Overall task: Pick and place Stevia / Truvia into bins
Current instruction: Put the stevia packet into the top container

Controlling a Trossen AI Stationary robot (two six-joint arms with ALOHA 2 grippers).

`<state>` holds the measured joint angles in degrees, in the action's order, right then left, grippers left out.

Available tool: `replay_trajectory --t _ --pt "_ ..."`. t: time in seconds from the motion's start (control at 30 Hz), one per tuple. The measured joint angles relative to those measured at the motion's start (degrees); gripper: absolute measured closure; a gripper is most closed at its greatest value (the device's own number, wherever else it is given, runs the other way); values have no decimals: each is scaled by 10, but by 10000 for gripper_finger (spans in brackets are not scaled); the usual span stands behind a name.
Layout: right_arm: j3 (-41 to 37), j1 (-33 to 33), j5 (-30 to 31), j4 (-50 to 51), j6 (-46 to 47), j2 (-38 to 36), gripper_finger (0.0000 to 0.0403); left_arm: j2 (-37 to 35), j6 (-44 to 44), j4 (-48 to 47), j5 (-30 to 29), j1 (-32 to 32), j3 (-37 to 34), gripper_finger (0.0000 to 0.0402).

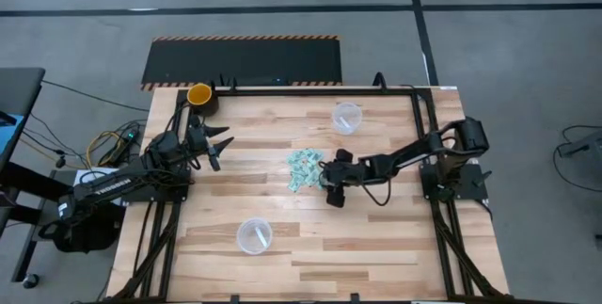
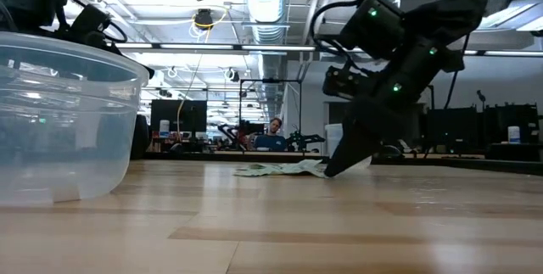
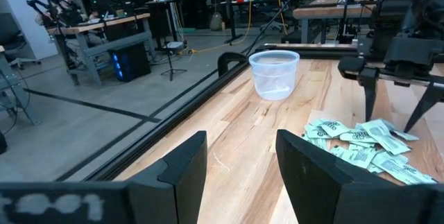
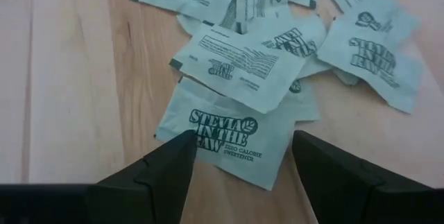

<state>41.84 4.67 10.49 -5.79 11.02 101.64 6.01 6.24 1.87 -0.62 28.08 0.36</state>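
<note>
Several pale green Stevia packets [image 1: 303,168] lie in a loose heap at mid-table, also visible as the heap [image 3: 361,148] in the left wrist view. My right gripper [image 1: 329,182] slants down over the heap's right edge, open. Its fingertips straddle the nearest packet [image 4: 232,141], which reads "Stevia in the Raw". One clear bin [image 1: 346,117] stands at the far side, the other bin [image 1: 254,234] near the front. My left gripper [image 1: 219,151] waits open and level at the far left, touching nothing. My right gripper's fingers [image 4: 177,158] come slanting down from the table's right side, with the tips low over the nearest packet's printed face [image 4: 215,130]. I cannot tell whether they touch the packet or the table. The packet lies flat on the wood.
A yellow-orange cup [image 1: 199,94] stands at the far left corner beside my left arm. Black frame rails [image 1: 282,88] run along the table's far edge and sides. Bare wood [image 1: 376,238] stretches along the front. A person sits at a desk in the room behind [image 2: 273,130].
</note>
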Motion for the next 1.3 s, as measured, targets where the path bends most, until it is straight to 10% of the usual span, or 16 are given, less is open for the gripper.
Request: replay_trajectory --t 0.9,1.3 --pt "-2 16 -22 175 101 -113 394 0 0 0 0 0 0 239" --pt "0 -33 91 199 45 -242 398 0 0 0 0 0 0 239"
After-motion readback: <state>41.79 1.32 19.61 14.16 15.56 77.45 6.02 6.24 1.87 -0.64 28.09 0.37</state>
